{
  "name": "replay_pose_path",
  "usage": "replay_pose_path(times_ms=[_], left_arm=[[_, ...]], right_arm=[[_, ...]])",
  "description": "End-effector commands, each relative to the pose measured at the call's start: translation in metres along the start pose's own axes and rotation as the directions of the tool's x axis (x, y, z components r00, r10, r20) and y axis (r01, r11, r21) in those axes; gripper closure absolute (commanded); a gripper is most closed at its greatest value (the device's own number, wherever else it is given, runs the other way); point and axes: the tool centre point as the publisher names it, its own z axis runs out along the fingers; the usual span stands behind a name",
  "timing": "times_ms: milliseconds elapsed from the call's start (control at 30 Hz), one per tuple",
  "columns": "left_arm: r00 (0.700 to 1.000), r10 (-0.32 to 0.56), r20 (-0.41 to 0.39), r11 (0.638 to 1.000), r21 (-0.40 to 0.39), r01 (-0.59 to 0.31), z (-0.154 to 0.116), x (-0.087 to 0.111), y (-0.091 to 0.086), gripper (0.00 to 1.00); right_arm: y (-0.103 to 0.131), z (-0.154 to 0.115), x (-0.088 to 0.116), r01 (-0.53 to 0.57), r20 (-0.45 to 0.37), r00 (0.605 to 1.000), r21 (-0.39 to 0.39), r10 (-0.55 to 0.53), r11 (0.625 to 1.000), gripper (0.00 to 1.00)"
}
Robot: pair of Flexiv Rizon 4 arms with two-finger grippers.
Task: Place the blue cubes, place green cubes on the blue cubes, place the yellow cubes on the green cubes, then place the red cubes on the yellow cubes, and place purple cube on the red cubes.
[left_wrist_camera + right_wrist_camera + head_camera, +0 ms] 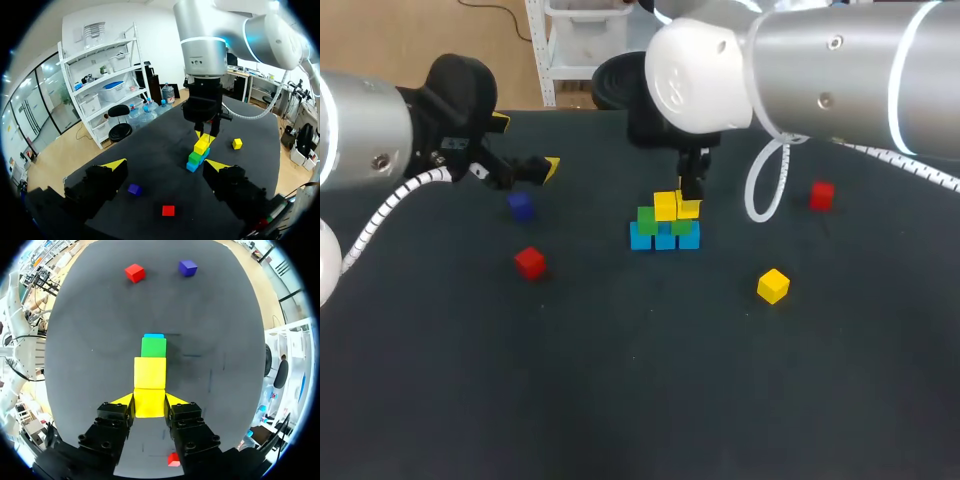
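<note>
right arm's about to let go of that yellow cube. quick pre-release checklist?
1. Right gripper shut on the held yellow cube: ok.
2. Held cube lined up beside the placed yellow cube: ok.
3. Held cube resting on the green cube: cannot tell.
4. Left gripper open, apart from the stack: ok.
5. Loose yellow cube lies apart from the stack: ok.

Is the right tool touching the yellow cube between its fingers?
Touching. Right wrist view: the right tool has both fingers pressed against the yellow cube.
</note>
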Motion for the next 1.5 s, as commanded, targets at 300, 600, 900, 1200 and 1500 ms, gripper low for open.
replay_pose_path(times_ms=[300, 600, 900, 1200, 1500], left_arm=[[1.000, 0.001, 0.004, 1.000, 0.004, -0.001, -0.0001, 0.0010, 0.0011, 0.00], [1.000, 0.001, 0.004, 1.000, 0.004, -0.001, -0.0001, 0.0010, 0.0011, 0.00], [1.000, 0.001, 0.004, 1.000, 0.004, -0.001, -0.0001, 0.0010, 0.0011, 0.00], [1.000, 0.001, 0.004, 1.000, 0.004, -0.001, -0.0001, 0.0010, 0.0011, 0.00], [1.000, 0.001, 0.004, 1.000, 0.004, -0.001, -0.0001, 0.0010, 0.0011, 0.00]], right_arm=[[-0.0007, 0.0015, 0.0006, 0.003, -0.004, 1.000, -0.004, -0.003, 1.000, 1.00], [-0.0018, 0.0027, -0.0005, 0.005, -0.003, 1.000, -0.006, -0.005, 1.000, 1.00], [-0.0028, 0.0038, -0.0014, 0.005, -0.002, 1.000, -0.018, -0.005, 1.000, 0.86], [-0.0037, 0.0034, -0.0013, 0.003, 0.000, 1.000, -0.015, -0.003, 1.000, 0.00], [-0.0046, -0.0013, 0.0022, -0.021, 0.026, 0.999, -0.010, 0.021, 1.000, 0.00]])
